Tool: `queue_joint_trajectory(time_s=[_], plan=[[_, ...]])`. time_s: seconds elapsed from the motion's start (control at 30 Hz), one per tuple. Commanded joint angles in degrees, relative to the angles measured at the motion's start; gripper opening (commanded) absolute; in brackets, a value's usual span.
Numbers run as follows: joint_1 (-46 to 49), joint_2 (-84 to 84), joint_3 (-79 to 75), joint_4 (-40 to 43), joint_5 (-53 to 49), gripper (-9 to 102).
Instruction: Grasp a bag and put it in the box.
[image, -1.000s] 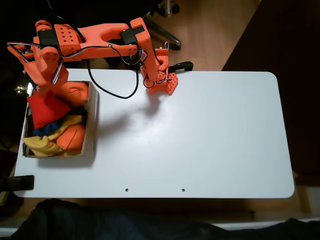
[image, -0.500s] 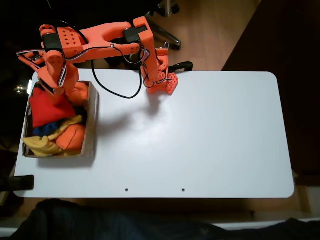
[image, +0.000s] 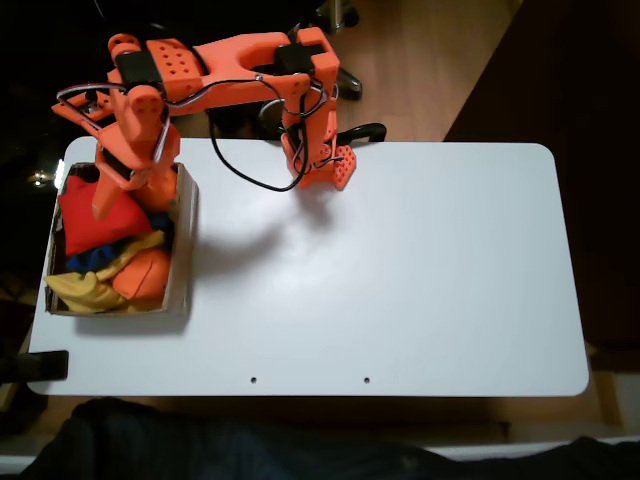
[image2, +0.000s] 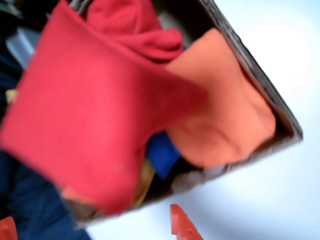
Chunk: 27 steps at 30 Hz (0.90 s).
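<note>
The bright red, square, pillow-like fabric bag (image: 88, 222) is seen lying inside the shallow brown cardboard box (image: 186, 240), which stands at the left edge of the white desk (image: 400, 270) in the fixed view. The bag rests in the far part of the box, on top of an orange fabric beanbag (image: 142, 275), a blue one (image: 92, 260) and a yellow one (image: 80, 290). The orange plastic pincer (image: 120, 195) is held just above the red bag, and its fingers appear spread apart with nothing between them; in the wrist view only two orange fingertips (image2: 182, 225) are shown at the lower edge, well apart and empty. The bag (image2: 95, 115) is judged to be soft, light and loosely filled, so it can sag and fold when lifted. If it must be taken again, a pinch on a raised fold or corner is advised, because the flat middle could slip from the fingers.
</note>
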Motion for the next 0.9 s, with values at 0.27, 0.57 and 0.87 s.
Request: queue_joint_trajectory(time_s=[0.27, 0.57, 0.87], plan=[[-8.88, 16.26, 6.15, 0.97, 4.57, 62], [-18.28, 26.37, 10.63, -0.44, 10.99, 62], [-31.03, 34.72, 12.83, -1.93, 18.28, 62]])
